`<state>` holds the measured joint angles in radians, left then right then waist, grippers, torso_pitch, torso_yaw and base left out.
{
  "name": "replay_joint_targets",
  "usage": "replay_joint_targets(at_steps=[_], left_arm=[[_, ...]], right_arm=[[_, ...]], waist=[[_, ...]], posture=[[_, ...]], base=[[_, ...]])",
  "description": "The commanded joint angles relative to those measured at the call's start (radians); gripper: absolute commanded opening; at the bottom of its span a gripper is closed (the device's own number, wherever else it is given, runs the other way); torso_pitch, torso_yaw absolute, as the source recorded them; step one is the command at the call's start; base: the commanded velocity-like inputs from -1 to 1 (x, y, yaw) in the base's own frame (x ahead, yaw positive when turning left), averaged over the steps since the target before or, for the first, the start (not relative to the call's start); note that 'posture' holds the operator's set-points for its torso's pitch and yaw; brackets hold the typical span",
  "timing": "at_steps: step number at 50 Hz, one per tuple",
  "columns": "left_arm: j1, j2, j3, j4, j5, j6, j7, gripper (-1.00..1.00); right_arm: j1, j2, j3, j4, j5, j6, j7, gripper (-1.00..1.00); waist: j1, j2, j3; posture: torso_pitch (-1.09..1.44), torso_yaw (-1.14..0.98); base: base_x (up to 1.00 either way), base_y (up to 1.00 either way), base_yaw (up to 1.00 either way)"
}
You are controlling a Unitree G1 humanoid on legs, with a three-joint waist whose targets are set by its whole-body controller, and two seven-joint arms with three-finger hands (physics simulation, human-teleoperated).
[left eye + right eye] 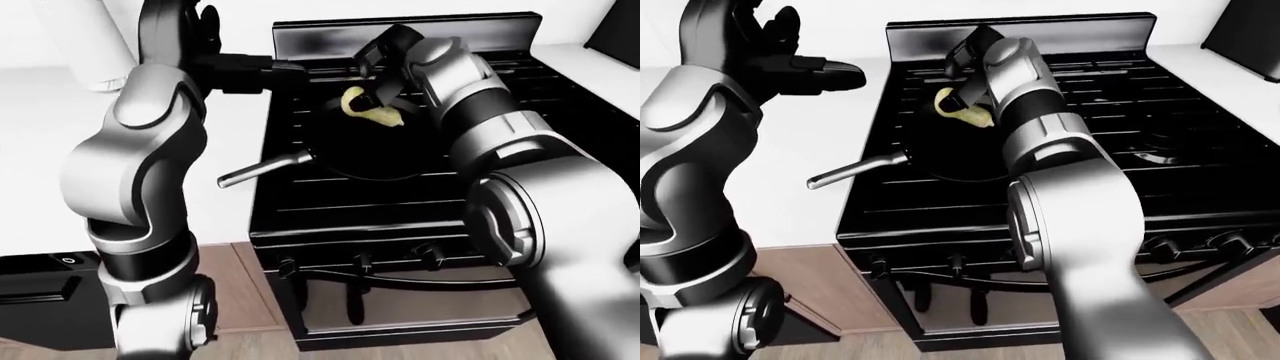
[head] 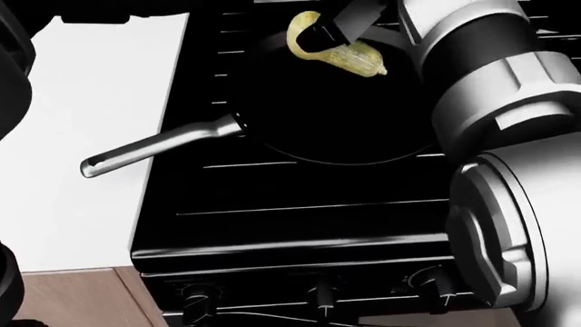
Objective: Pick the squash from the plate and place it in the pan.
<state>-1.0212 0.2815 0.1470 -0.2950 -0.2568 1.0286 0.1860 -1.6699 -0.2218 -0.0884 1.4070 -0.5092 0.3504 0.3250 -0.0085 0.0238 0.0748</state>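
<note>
The yellow-green curved squash (image 2: 338, 50) hangs over the upper part of the black pan (image 2: 336, 122), which sits on the stove with its grey handle (image 2: 154, 151) pointing left over the counter. My right hand (image 2: 332, 33) comes in from the right, its dark fingers shut on the squash's top. I cannot tell whether the squash touches the pan's floor. My left hand (image 1: 790, 41) is raised above the counter to the left of the stove, fingers spread and holding nothing. No plate shows in any view.
The black stove (image 2: 300, 225) has grates and a row of knobs (image 2: 318, 296) along its lower edge. A white counter (image 2: 82, 102) lies to its left, with wooden cabinet fronts (image 2: 73, 296) below. More white counter (image 1: 1200, 60) lies right of the stove.
</note>
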Motion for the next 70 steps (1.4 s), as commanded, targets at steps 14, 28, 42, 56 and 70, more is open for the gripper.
replay_joint_targets(at_steps=[14, 28, 42, 56, 70], left_arm=[[-0.035, 0.012, 0.010, -0.022, -0.001, -0.033, 0.005, 1.00], [-0.034, 0.010, 0.006, -0.019, 0.003, -0.037, 0.002, 1.00], [-0.034, 0.007, 0.006, -0.023, 0.003, -0.034, 0.004, 1.00], [-0.034, 0.009, 0.008, -0.020, 0.001, -0.036, 0.006, 1.00], [-0.032, 0.006, 0.006, -0.015, 0.007, -0.042, 0.009, 1.00]], right_arm=[[-0.017, 0.005, -0.010, -0.064, -0.056, -0.042, -0.041, -1.00], [-0.011, 0.002, -0.015, -0.063, -0.076, -0.035, -0.047, -1.00], [-0.015, 0.006, -0.019, -0.063, -0.077, -0.029, -0.047, 1.00], [-0.027, -0.006, -0.057, -0.066, -0.036, -0.078, -0.163, 1.00], [-0.027, -0.046, -0.143, -0.074, 0.177, -0.214, -0.379, 1.00]], waist=[[0.000, 0.002, -0.046], [0.001, -0.001, -0.044], [0.003, -0.004, -0.045], [0.005, -0.002, -0.046], [0.006, -0.008, -0.047]], posture=[[0.00, 0.00], [0.00, 0.00], [0.00, 0.00], [0.00, 0.00], [0.00, 0.00]], base=[[0.00, 0.00, 0.00], [0.00, 0.00, 0.00], [0.00, 0.00, 0.00], [0.00, 0.00, 0.00], [0.00, 0.00, 0.00]])
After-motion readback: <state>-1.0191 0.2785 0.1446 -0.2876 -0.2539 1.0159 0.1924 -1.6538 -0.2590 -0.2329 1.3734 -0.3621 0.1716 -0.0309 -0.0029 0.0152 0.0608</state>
